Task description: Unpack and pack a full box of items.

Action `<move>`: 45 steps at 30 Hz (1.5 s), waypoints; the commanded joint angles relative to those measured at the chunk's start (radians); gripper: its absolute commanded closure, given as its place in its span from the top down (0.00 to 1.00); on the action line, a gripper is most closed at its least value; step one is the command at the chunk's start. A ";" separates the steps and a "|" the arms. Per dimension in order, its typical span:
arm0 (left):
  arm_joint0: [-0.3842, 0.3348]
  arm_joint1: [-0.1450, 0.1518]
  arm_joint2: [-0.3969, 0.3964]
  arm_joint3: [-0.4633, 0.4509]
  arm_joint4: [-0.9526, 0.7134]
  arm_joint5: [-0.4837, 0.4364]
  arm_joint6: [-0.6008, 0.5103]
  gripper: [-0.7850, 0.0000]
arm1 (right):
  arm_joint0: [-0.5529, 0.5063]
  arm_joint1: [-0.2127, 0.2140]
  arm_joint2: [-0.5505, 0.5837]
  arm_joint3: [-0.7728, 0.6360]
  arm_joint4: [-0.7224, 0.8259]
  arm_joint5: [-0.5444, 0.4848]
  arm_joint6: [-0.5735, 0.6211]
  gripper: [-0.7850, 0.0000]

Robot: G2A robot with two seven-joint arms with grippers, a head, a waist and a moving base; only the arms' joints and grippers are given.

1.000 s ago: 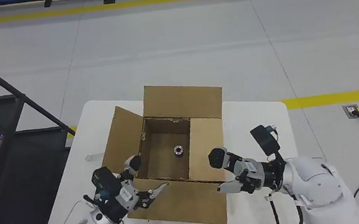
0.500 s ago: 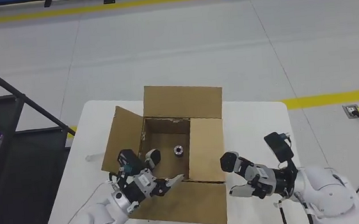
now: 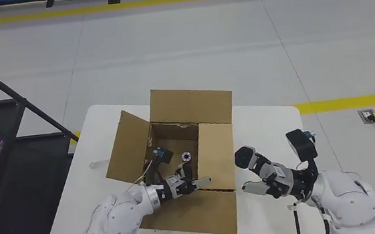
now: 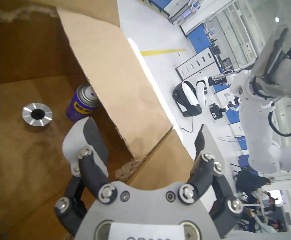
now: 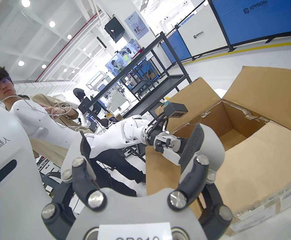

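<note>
An open cardboard box (image 3: 190,107) stands mid-table with three flaps spread and the right one folded in over the opening. On its floor sits a small metal ring part (image 3: 187,157) (image 4: 37,113), and a blue spray can (image 4: 83,103) stands beside it, half hidden under the right flap. My left gripper (image 3: 192,182) (image 4: 145,141) is open over the middle of the box's near edge, with nothing between its fingers. It also appears as the left gripper (image 5: 169,146) in the right wrist view. My right gripper (image 3: 251,173) (image 5: 142,147) is open and empty, just outside the folded right flap (image 3: 216,155).
The white table (image 3: 269,130) has bare room to the right and left of the box. A black rack (image 3: 4,166) stands beside the table's left edge. The near flap (image 3: 196,213) hangs over the table's front.
My left arm has swung right from the box's front left corner, over the near edge and into the box. My right gripper has drawn back a little, away from the right flap.
</note>
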State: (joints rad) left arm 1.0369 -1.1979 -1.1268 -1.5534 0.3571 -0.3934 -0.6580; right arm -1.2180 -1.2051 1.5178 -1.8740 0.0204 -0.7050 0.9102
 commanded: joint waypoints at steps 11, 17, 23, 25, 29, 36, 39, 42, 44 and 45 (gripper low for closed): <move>-0.135 -0.036 0.115 0.154 -0.148 0.065 -0.076 1.00 | -0.053 0.023 0.036 -0.012 0.026 -0.017 -0.014 1.00; -0.147 -0.041 0.124 0.152 -0.182 0.047 -0.072 1.00 | -0.063 0.032 0.039 -0.021 0.035 -0.024 -0.023 1.00; -0.122 -0.037 0.110 0.066 -0.192 0.032 -0.071 1.00 | -0.065 0.040 0.041 -0.031 0.027 -0.026 -0.041 1.00; -0.116 -0.037 0.111 0.030 -0.199 0.026 -0.063 1.00 | -0.068 0.042 0.051 -0.028 0.024 -0.027 -0.064 1.00; -0.128 -0.045 0.130 -0.013 -0.202 0.020 -0.017 1.00 | -0.082 0.047 0.080 -0.025 0.036 -0.043 -0.102 1.00; -0.211 -0.086 0.240 0.040 -0.197 0.006 0.084 1.00 | -0.143 0.059 0.205 -0.002 0.045 -0.067 -0.187 1.00; -0.267 -0.111 0.300 0.106 -0.216 0.005 0.099 1.00 | -0.190 0.062 0.261 -0.005 0.032 -0.072 -0.234 1.00; -0.317 -0.137 0.355 0.169 -0.242 0.007 0.103 1.00 | -0.245 0.063 0.300 -0.014 0.048 -0.085 -0.275 1.00; -0.346 -0.154 0.386 0.212 -0.256 0.008 0.104 1.00 | -0.253 0.064 0.300 -0.017 0.056 -0.086 -0.274 1.00; -0.359 -0.163 0.401 0.234 -0.263 0.010 0.104 1.00 | -0.253 0.064 0.300 -0.017 0.056 -0.086 -0.274 1.00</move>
State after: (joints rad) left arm 0.6942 -1.3507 -0.7449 -1.3482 0.1023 -0.3854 -0.5542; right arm -1.4736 -1.1416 1.8192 -1.8911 0.0794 -0.7917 0.6346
